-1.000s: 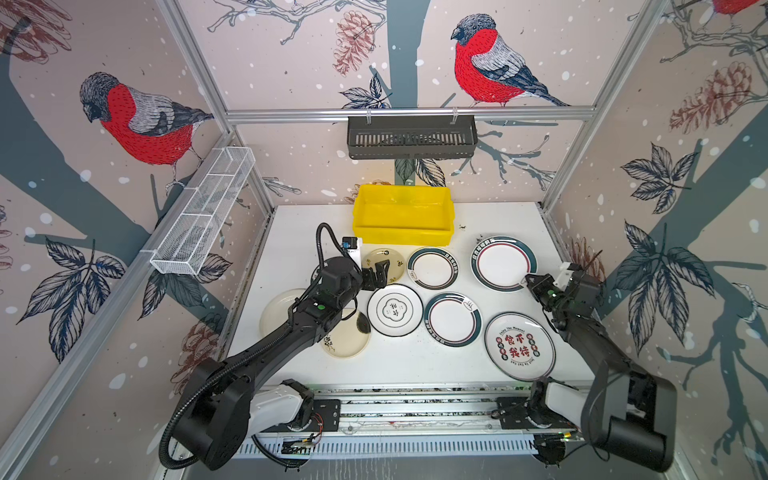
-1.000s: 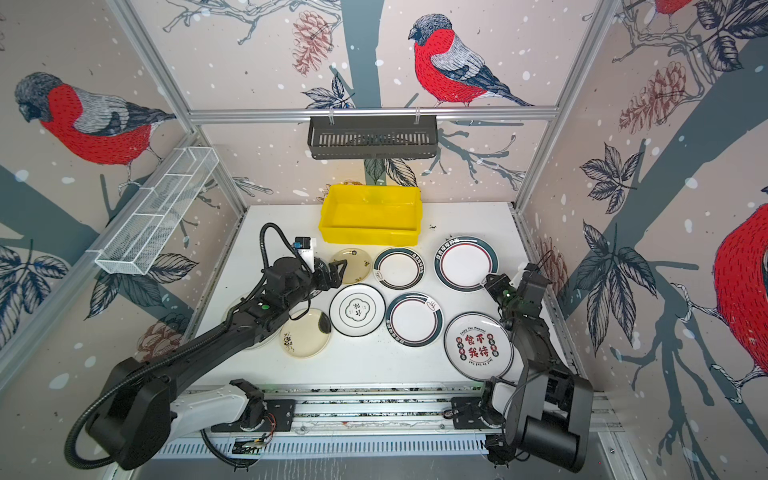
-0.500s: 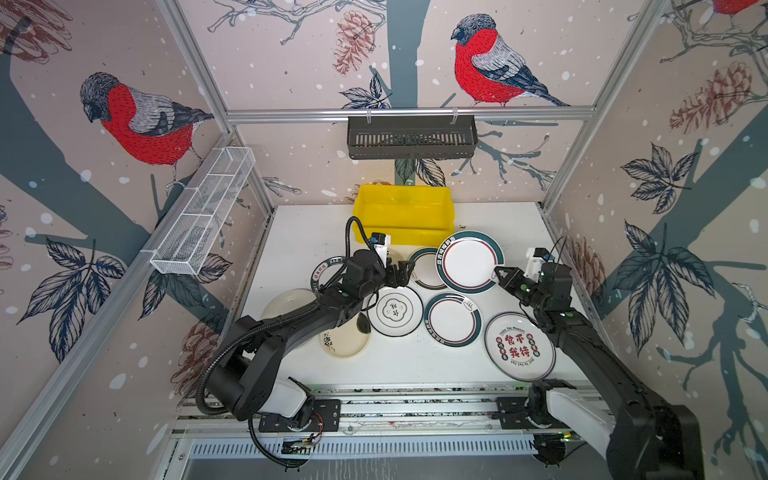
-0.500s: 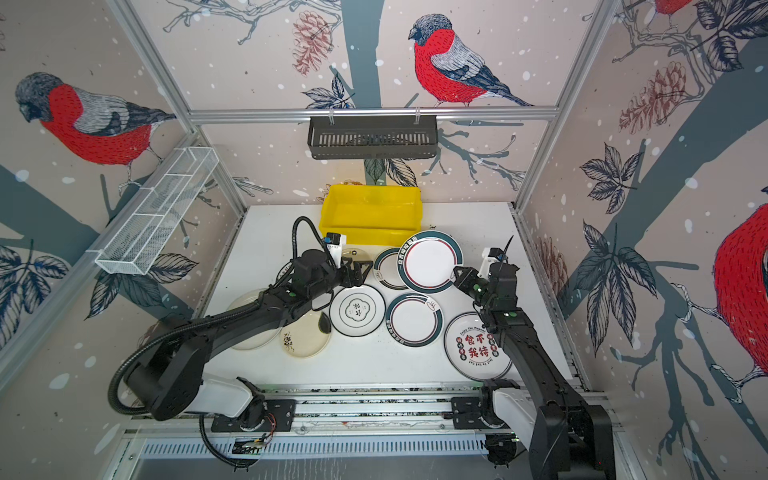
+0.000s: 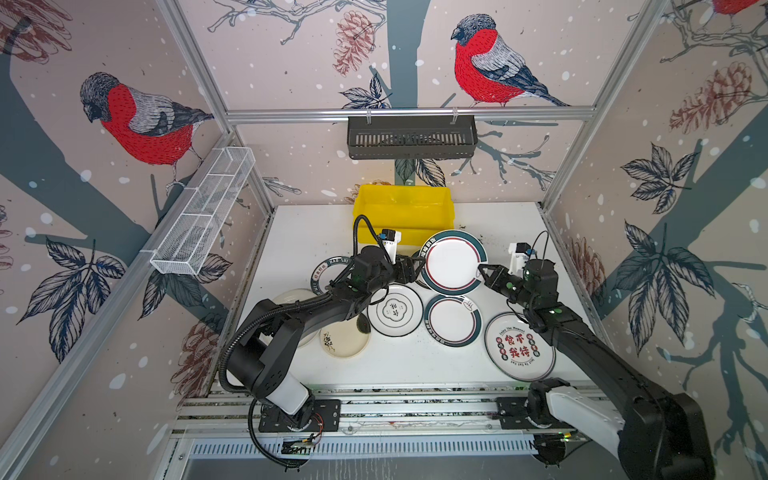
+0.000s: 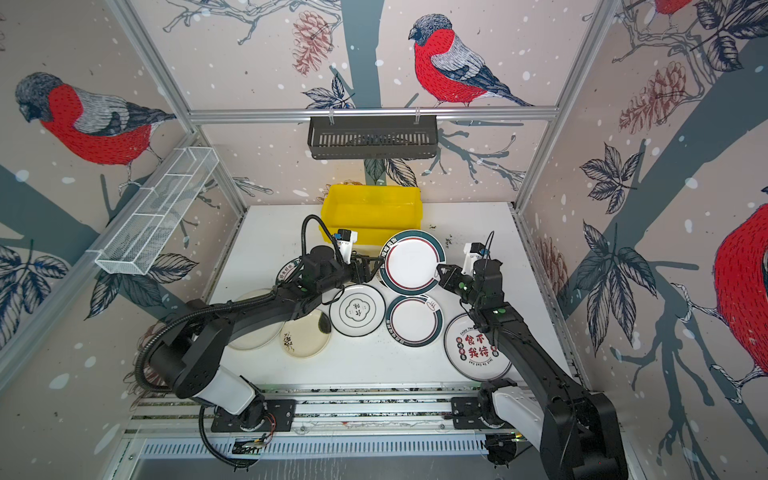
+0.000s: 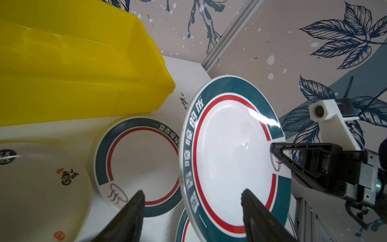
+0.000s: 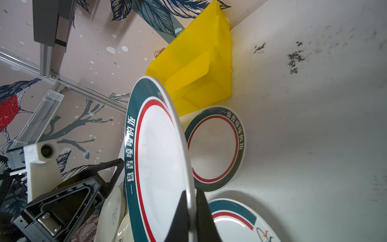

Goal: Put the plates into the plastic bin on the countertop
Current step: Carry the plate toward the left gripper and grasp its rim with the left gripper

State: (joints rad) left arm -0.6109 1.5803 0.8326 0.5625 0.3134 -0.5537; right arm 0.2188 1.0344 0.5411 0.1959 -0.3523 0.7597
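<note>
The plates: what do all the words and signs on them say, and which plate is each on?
"一盤香噴噴的飯": white, teal rim of the lifted plate.
"一盤香噴噴的飯": again, rim of the flat plate by the plastic bin.
"食不我待": red, middle of the front right plate; its ring of small lettering is too small to read.
Cloud-frame plate: two characters, too blurred.
Other plates: too small or hidden.

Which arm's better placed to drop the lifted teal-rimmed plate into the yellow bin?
Left, probably, once it grips. The left gripper sits right in front of the bin, jaws open at the rim of the plate. The right gripper pinches the opposite rim, farther from the bin.
</note>
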